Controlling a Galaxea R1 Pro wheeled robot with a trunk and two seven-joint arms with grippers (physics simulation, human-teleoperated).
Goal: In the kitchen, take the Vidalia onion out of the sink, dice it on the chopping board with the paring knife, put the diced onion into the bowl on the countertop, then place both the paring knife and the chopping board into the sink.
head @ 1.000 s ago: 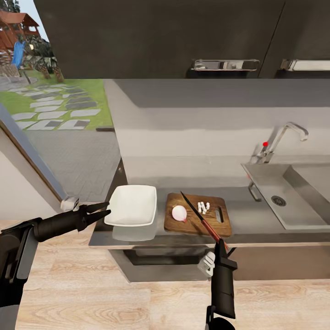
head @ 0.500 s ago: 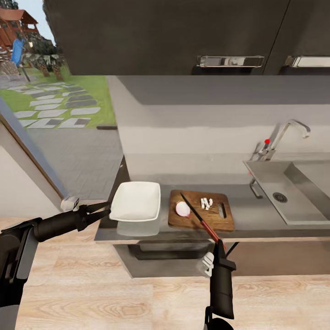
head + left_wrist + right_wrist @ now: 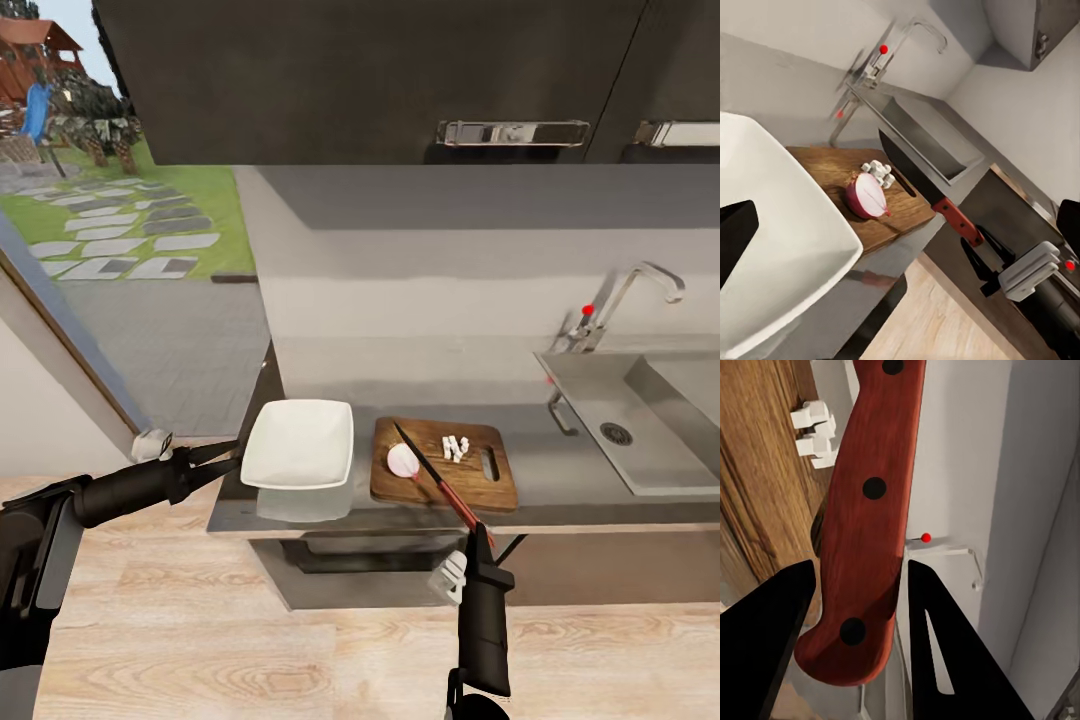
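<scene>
The white bowl (image 3: 297, 443) sits on the dark countertop (image 3: 560, 480), left of the brown chopping board (image 3: 445, 470). On the board lie a halved onion (image 3: 403, 460) and a few small white diced pieces (image 3: 456, 446). My right gripper (image 3: 478, 540) is shut on the reddish handle of the paring knife (image 3: 440, 478), and the dark blade slants over the board beside the onion half. In the right wrist view both fingers (image 3: 765, 645) flank the handle (image 3: 870, 510). My left gripper (image 3: 228, 459) is open, its tips at the bowl's left rim (image 3: 772, 247).
The steel sink (image 3: 640, 420) with its chrome tap (image 3: 625, 300) and red knob lies right of the board. Dark wall cabinets (image 3: 400, 70) hang above. Left of the counter's end a glass wall shows a garden. Wooden floor (image 3: 250, 650) runs in front.
The whole picture has shifted, so the camera moved: counter, bowl and board sit slightly further right. My left fingertips, which overlapped the bowl's rim, now lie at its edge. Both arms keep their pose.
</scene>
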